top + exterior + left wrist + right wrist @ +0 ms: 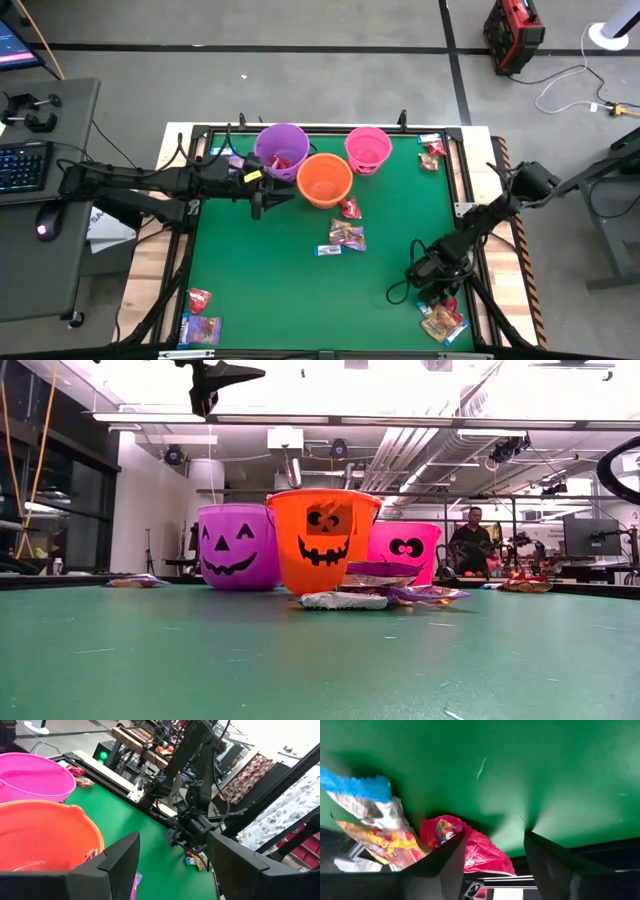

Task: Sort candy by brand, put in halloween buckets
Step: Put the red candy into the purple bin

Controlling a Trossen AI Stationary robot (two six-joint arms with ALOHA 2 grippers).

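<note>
Right gripper [432, 278], low over the green table mat [270, 290] at its near right corner, fingers [445, 865] standing partly apart with part of a candy wrapper between them. This is a red crinkled plastic candy wrapper [482, 852]; beyond that, touching it, a yellow-orange packet [385, 842] and a blue-and-white one [362, 795] form the small corner heap [443, 320]. Step in hand, as judged: a pick from this heap, not yet closed. The next move calls for closing on the red wrapper without catching its neighbours.

Well apart, across the mat, stand the round plastic buckets: orange [324, 179], purple [281, 150] and pink [367, 149], the first two touching. More candy lies near the orange bucket [346, 236] and at other corners.

Left gripper [262, 200], just beside the orange bucket, waits with fingers wide and empty.
</note>
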